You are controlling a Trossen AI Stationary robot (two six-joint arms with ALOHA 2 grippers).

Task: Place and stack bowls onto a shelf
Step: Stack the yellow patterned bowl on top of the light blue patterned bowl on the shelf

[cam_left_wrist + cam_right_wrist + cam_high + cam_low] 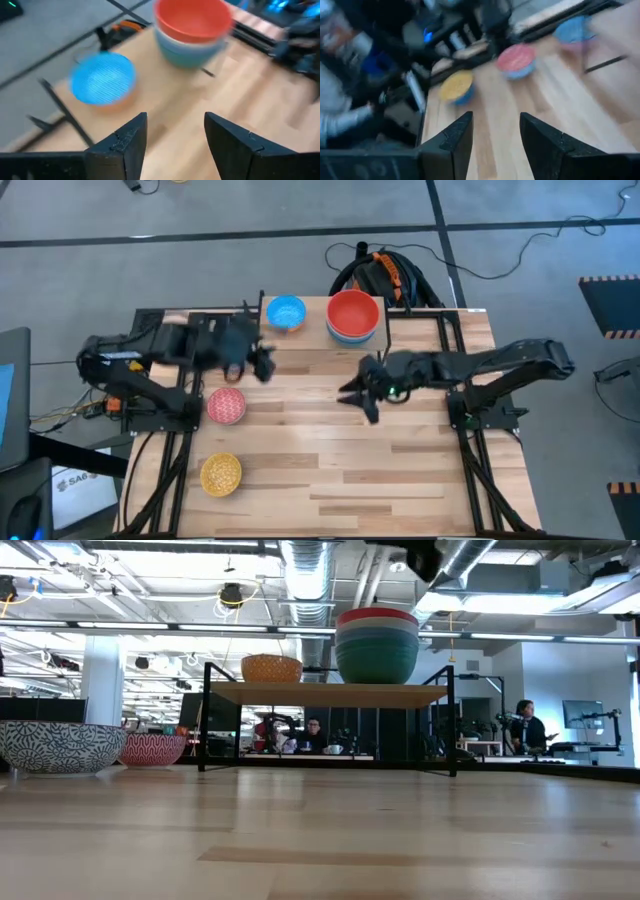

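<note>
1. The shelf stands at the far edge of the slatted wooden table, a light-wood board on thin black legs, seen side-on in the low view with open space beneath it.
2. On the shelf's right half sits a stack of bowls with a red bowl on top; the low view shows red, pale and green rims nested under one another, though how many bowls make up the stack cannot be told.
3. On the shelf's left half sits a single bowl with a light blue inside; in the low view its outside looks woven and tan. It stands apart from the stack.
4. Three bowls rest on the table on the left side: a blue bowl beside the shelf, a pink patterned bowl in the middle and a yellow bowl closer to the near edge, well apart from each other.
5. In the low view a blue-and-white patterned outside shows on the nearest bowl and a red wavy pattern on the one behind it.
6. The left gripper hangs just in front of the shelf's left half, above the table; its fingers are spread apart with nothing between them.
7. The right gripper hangs over the middle of the table in front of the stack, its fingers likewise parted and empty.
8. People sit at desks in the room beyond the table.
</note>
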